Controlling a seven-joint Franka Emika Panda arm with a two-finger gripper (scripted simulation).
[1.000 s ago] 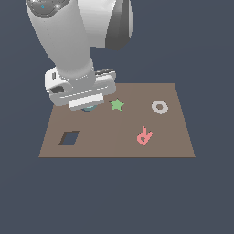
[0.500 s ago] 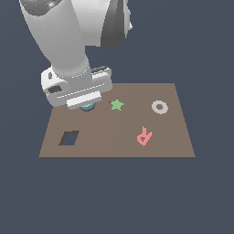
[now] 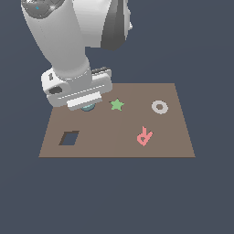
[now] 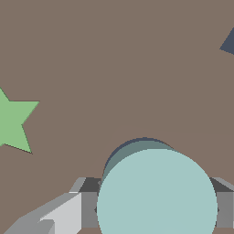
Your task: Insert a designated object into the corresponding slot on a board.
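— Do we read any writing here?

— Only one sign: a pink letter "R" (image 3: 144, 135) lying flat on the brown board (image 3: 183, 141), turned askew so it reads tilted. It sits well apart from the end effector (image 3: 87, 106), beyond the green star (image 3: 117, 104).

— Any labels, brands or numbers on the arm or the other shapes?

— None that we can make out in either view.
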